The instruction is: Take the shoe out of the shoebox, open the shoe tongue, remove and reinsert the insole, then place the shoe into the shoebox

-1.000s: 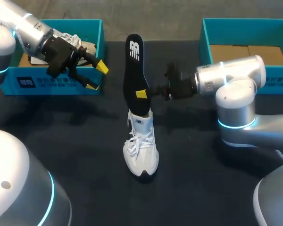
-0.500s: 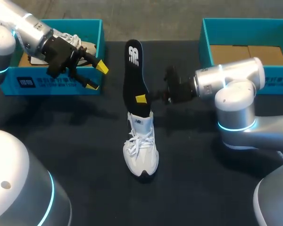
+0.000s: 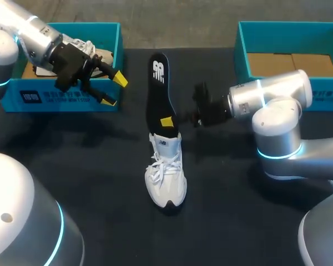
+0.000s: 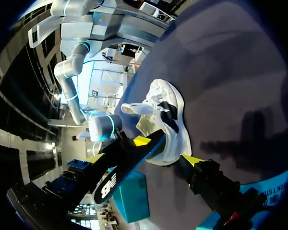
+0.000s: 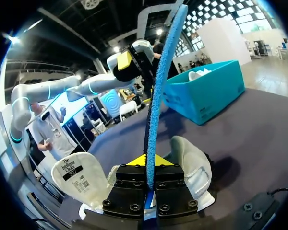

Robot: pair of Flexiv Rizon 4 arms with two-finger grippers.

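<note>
So the white lace-up sneaker [image 3: 165, 169] is sitting on the black tabletop [image 3: 100, 183], dead centre of the head view, toe toward the bottom of the frame and heel toward the top. It's outside both boxes, roughly between them but nearer the bottom edge.

The long black insole [image 3: 156, 91] sticks up out of the sneaker's heel opening and runs toward the top middle of the frame. Its lower end looks to be at or just inside the collar; can't tell how deep it goes.

The right hand [image 3: 167, 122] comes in from the right side and is clamped on the insole low down, just above the shoe. In the right wrist view the insole shows edge-on, a thin blue strip [image 5: 161, 81] standing straight up from between the 2 fingers, both pressed against it. The sneaker sits right under the hand with its white tongue [image 5: 84, 177] folded out and open.

The left hand [image 3: 114, 90] hangs at the upper left, fingers spread and gripping nothing, right at the front corner of the teal cardboard shoebox [image 3: 61, 100]. There's a second pale shoe [image 3: 91, 52] inside that box.

A second teal shoebox [image 3: 277, 33] sits at the upper right, behind the right arm, with a brown cardboard floor showing.
</note>
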